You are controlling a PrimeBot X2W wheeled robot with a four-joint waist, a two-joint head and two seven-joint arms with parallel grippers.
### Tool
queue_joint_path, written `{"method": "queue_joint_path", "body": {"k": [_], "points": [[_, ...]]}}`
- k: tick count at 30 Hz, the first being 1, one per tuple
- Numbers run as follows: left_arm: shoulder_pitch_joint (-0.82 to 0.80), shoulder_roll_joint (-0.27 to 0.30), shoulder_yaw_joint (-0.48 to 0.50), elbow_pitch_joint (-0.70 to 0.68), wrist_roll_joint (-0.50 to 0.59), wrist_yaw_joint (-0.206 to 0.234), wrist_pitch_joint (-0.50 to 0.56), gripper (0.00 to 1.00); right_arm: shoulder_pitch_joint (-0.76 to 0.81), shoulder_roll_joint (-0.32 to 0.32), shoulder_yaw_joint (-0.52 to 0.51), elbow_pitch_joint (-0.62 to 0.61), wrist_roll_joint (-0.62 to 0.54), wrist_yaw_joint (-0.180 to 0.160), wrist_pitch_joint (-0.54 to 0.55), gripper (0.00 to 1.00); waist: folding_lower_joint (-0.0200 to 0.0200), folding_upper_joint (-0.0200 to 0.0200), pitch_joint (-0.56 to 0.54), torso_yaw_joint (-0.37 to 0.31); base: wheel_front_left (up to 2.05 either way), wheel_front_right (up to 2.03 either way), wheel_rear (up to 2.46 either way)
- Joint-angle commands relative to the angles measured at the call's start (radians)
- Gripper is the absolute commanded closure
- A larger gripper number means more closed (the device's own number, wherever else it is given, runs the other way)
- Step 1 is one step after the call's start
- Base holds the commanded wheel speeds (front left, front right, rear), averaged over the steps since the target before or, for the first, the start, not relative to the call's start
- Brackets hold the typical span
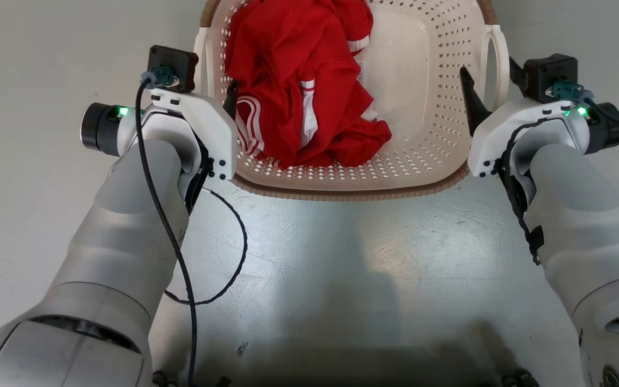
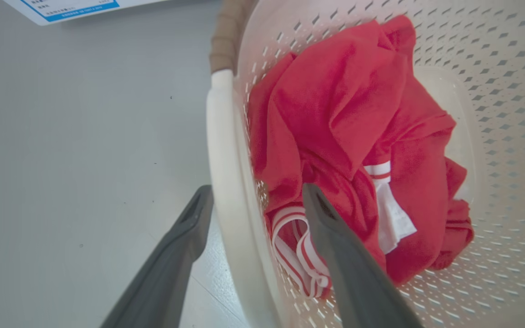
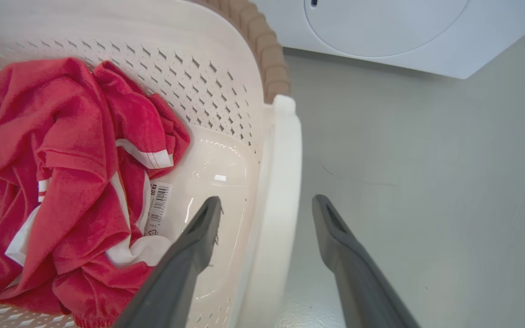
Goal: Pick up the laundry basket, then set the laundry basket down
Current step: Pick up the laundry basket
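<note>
Forearms: two pale forearms (image 1: 127, 236) come up from 7 and 5 o'clock of the head view, with a black cable (image 1: 229, 274) looping off the left one.
Floor: glossy grey floor (image 1: 342, 269), bare between the arms.
Left gripper: the left gripper (image 2: 257, 190) is at the basket's 9 o'clock side. It is released, with its jaws spread wide and holding nothing.
Left fingers: they straddle the white left handle (image 2: 221, 159), one dark finger outside over the floor and the other inside over the cloth. I cannot tell whether either touches the handle.
Right gripper: the right gripper (image 3: 267, 201) is at the basket's 3 o'clock side, likewise released and wide apart.
Right fingers: one is inside above the bare basket bottom and one outside, with the white right handle (image 3: 283, 173) between them.
Laundry basket: the laundry basket (image 1: 352, 191) sits on the floor at 12 o'clock from the robot, between the two grippers. It is cream and perforated, with a brown rim.
Contents: a crumpled red garment (image 1: 299, 80) with white stripes fills the half from 8 to 12 o'clock. The 3 o'clock half of the bottom is bare.
Label: a barcode label (image 3: 158, 207) lies at the cloth's edge.
Beyond, right wrist view: a white washing machine (image 3: 381, 32) stands at 1 o'clock, past the basket.
Beyond, left wrist view: the corner of a white appliance with a blue-printed label stands at 11 o'clock.
</note>
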Motion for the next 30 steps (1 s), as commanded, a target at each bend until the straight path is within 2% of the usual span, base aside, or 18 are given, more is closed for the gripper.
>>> {"method": "queue_joint_path", "body": {"k": [1,13,30], "points": [[0.007,0.028,0.001,-0.004,-0.009,0.007,0.003,0.00,0.024,0.021,0.026,0.003,0.012,0.006,0.009,0.00,0.0000,0.0000,-0.001,-0.001,0.00,0.00,0.00],[-0.016,0.028,-0.077,-0.010,-0.076,0.013,0.037,0.00,0.006,0.021,0.080,0.019,0.090,0.006,0.078,0.00,0.0000,0.0000,0.005,0.003,0.00,0.00,0.00],[-0.028,0.028,-0.171,-0.005,-0.143,0.038,0.043,0.02,0.007,0.021,0.174,0.021,0.185,0.006,0.092,0.00,0.0000,0.0000,0.000,-0.002,0.00,0.00,0.00]]}}
